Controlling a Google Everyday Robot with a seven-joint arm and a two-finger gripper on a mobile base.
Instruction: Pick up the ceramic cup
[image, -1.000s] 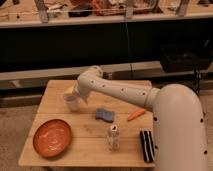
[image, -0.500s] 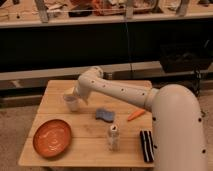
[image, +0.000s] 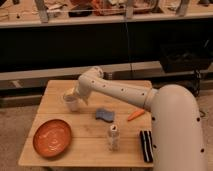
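One white arm (image: 122, 92) reaches from the lower right of the frame across to the upper left part of the wooden tabletop (image: 90, 150). Its gripper (image: 76, 95) sits right at the ceramic cup (image: 70, 104), over the cup's right side and rim. The gripper is spread, not closed around the cup. The cup stands upright on the tabletop near the back left corner.

An orange plate (image: 52, 137) lies in the lower left of the tabletop, well apart from the cup. A blue sponge (image: 105, 115) lies near the middle of the tabletop, below the arm. To its right lies a small orange carrot (image: 135, 115), just beside the robot's body. A narrow shaker bottle (image: 114, 137) with a pale cap stands upright below the sponge, near the front edge. A black striped brush-like thing (image: 145, 145) lies at the lower right corner of the tabletop.
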